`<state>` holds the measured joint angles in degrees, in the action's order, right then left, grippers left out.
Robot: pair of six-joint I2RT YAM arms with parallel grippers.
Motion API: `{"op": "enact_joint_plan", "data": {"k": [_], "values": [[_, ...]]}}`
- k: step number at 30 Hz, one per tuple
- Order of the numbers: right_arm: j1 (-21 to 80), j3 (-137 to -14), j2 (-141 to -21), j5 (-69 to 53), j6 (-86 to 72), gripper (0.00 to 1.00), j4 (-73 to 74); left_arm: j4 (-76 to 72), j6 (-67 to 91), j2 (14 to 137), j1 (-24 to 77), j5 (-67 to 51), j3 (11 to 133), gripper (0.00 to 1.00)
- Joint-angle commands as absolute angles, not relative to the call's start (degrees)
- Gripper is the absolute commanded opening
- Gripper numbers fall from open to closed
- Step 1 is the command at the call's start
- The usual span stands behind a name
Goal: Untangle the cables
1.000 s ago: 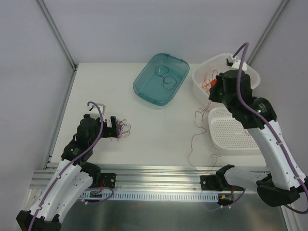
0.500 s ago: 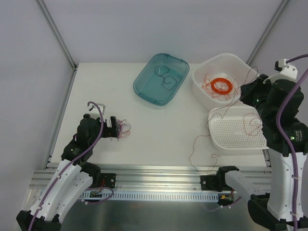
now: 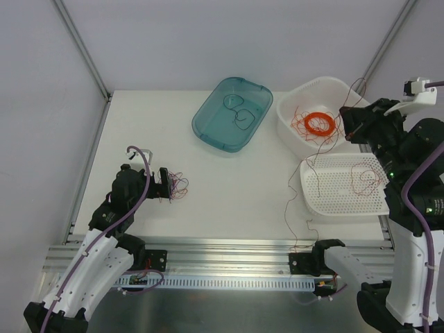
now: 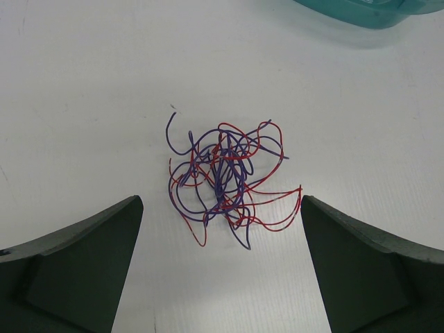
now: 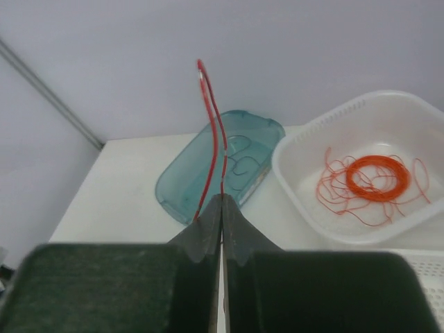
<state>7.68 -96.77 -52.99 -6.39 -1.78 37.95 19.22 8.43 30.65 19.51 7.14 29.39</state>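
Note:
A fist-sized wad of thin red and dark blue-purple cables (image 4: 223,179) lies on the white table, just ahead of my left gripper (image 4: 222,270). That gripper is open and empty, with one finger on each side of the wad and not touching it. In the top view the wad (image 3: 180,184) sits at the tips of the left gripper (image 3: 165,184). My right gripper (image 5: 222,200) is shut on one red cable (image 5: 210,118) and held high at the right (image 3: 345,125). This red cable (image 3: 289,201) trails down over the flat tray and across the table to the front edge.
A teal tray (image 3: 208,125) at the back middle holds a few dark cables (image 3: 240,115). A white basket (image 3: 290,105) at the back right holds a flat orange ring coil (image 3: 320,123) and loose orange wire. A white perforated flat tray (image 3: 333,198) lies in front of it.
My right arm swung from over the basket to the right and rose, drawing the red cable with it across the flat tray. The left arm and the wad have not moved.

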Motion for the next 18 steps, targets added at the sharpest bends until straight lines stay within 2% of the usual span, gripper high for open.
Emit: {"op": "enact_joint_plan", "data": {"k": [1, 5, 11, 15, 18], "values": [[7.3, -95.8, -51.9, 6.0, 2.3, 0.01, 37.7, 18.5, 7.8, 29.8, 19.5, 8.1, 29.8, 0.99], [6.8, -94.9, -51.2, 15.9, 4.1, 0.01, 40.0, 18.4, 7.8, 30.1, 19.5, 7.6, 30.0, 0.99], [3.2, -83.2, -48.1, 26.8, 2.2, 0.01, 40.5, 18.4, 7.9, 30.3, 19.5, 7.4, 30.0, 0.99], [-4.5, -70.3, -46.8, 24.7, -4.4, 0.01, 38.2, 18.4, 7.8, 30.0, 19.5, 7.4, 30.0, 0.99], [-14.9, -60.6, -47.2, 16.9, -13.7, 0.01, 36.4, 18.5, 7.7, 30.0, 19.5, 7.4, 30.0, 0.99]]}}
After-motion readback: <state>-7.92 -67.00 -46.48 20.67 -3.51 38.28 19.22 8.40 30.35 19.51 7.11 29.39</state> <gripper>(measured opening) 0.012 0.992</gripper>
